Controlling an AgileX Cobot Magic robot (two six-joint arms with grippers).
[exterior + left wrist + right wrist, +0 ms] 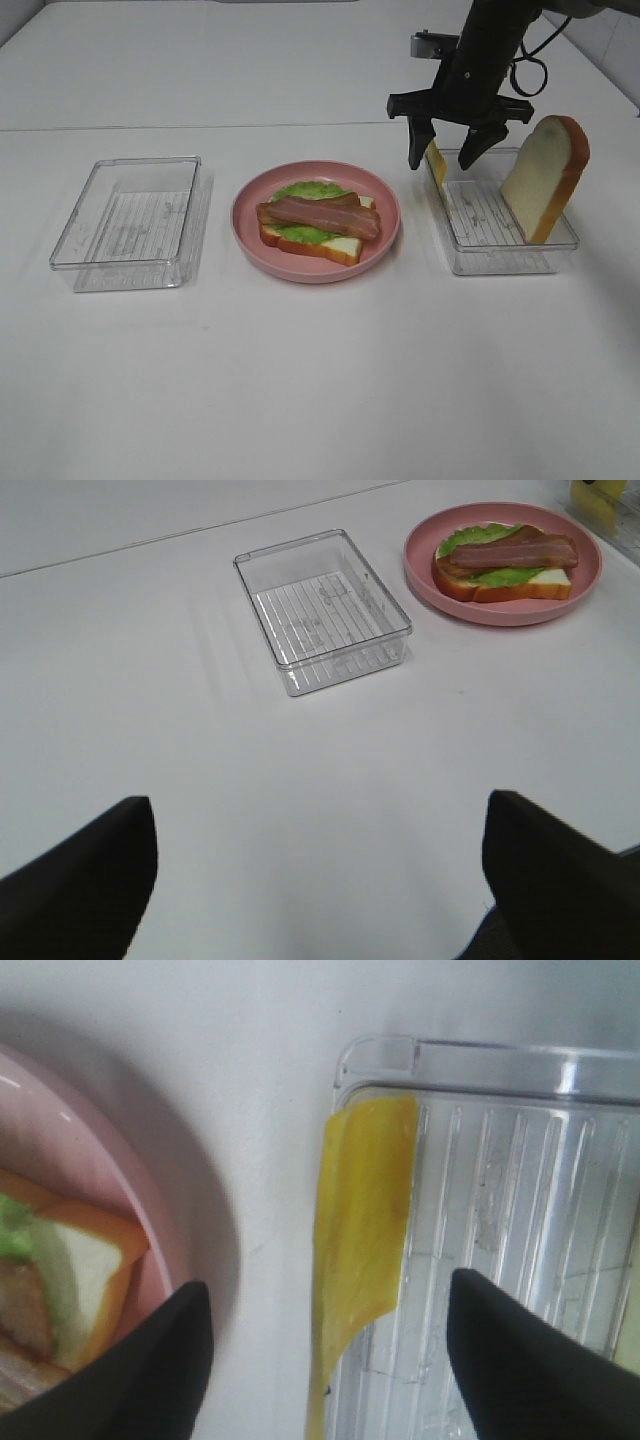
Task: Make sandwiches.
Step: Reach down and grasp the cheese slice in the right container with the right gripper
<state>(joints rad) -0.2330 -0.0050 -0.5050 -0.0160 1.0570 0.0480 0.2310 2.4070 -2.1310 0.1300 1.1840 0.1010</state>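
Note:
The sandwich stack [318, 222] lies on the pink plate [385, 195]: a bread slice, green lettuce and brown bacon on top. It also shows as the stack [508, 560] in the left wrist view. A yellow cheese slice [362, 1230] leans on edge against the left wall of the right tray [500, 255]; it also shows as the cheese [436, 160] from above. My right gripper [442, 163] hangs over it, open, one finger on each side and neither touching, as the right gripper [340, 1380] shows up close. A second bread slice [545, 175] leans in that tray. My left gripper [320, 880] is open over bare table.
An empty clear tray [130, 222] sits left of the plate and shows as the tray [322, 610] in the left wrist view. The plate's rim [150, 1230] lies close to the right tray's left wall. White table surrounds everything.

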